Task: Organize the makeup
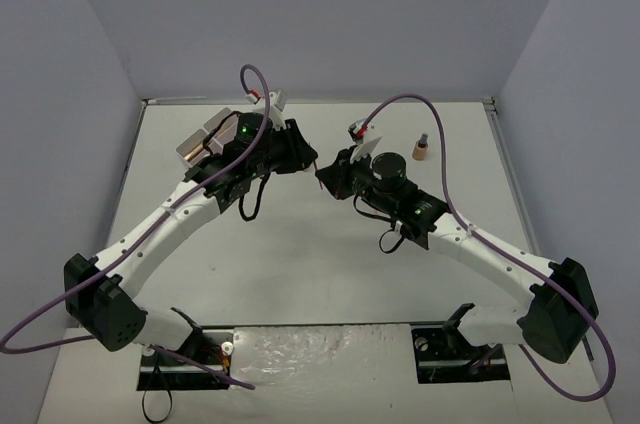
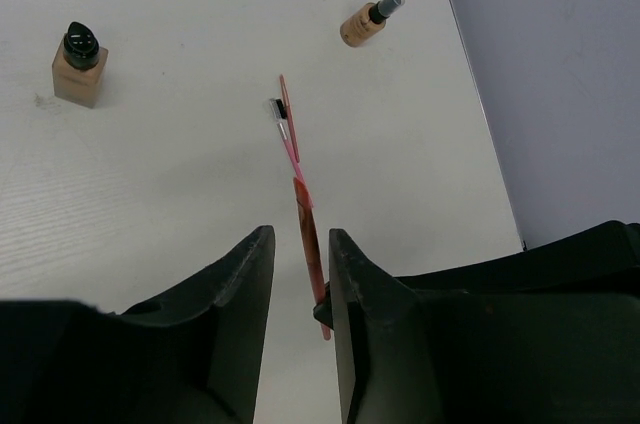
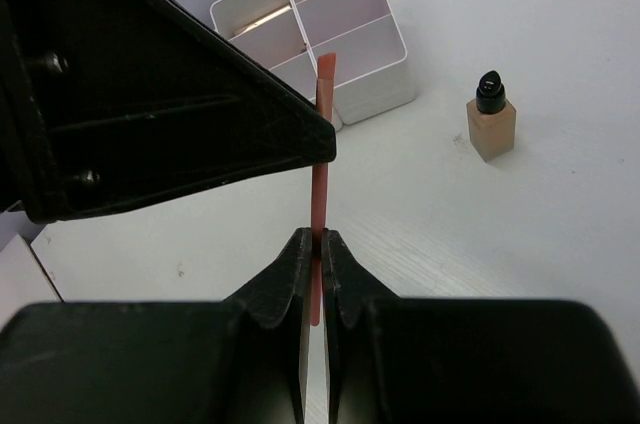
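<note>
Slim, smooth red stick [image 3: 320, 184] clamped in right gripper [image 3: 314, 239], left gripper [image 2: 300, 236] jaws narrowly apart around it, over matte white tabletop [image 3: 450, 244].

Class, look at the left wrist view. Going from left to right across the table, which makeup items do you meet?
square tan bottle → thin red stick → round tan bottle

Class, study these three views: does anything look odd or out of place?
The red stick stands out: the right gripper pinches it above the table while the left gripper brackets it too.
</note>
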